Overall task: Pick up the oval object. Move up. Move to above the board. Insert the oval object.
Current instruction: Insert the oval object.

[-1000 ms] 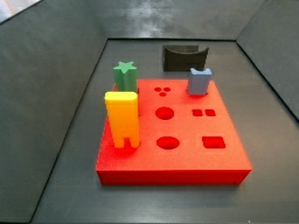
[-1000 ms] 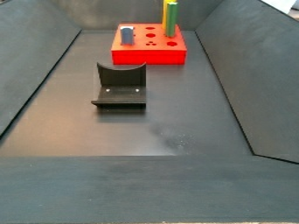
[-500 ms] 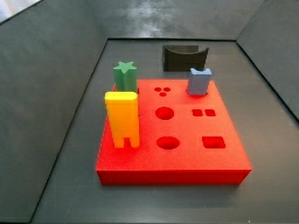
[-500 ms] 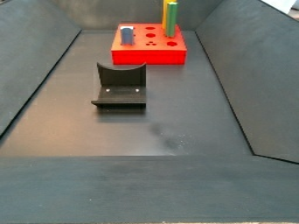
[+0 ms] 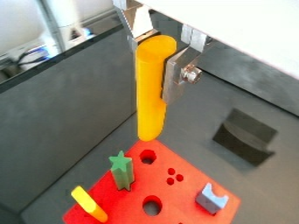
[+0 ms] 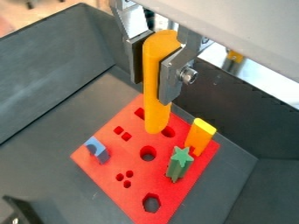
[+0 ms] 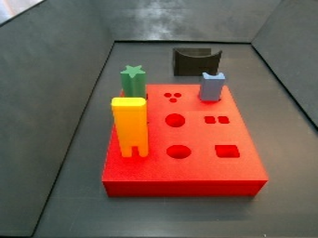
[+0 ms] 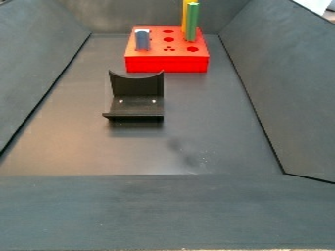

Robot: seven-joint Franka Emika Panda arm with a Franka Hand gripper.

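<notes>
High above the board, the gripper hung, its fingers pinching the upright oval object.

My pincer sat high over the board, its fingers of shiny bare metal. They pressed on the oval object, which looked like smooth, slightly glossy plastic. The board looked like smooth matt plastic. The floor was dull, dark and a bit scuffed.

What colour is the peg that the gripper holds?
The peg in the gripper above the board is yellow, shading to orange at its lower end; a wrist view shows it best.
</notes>
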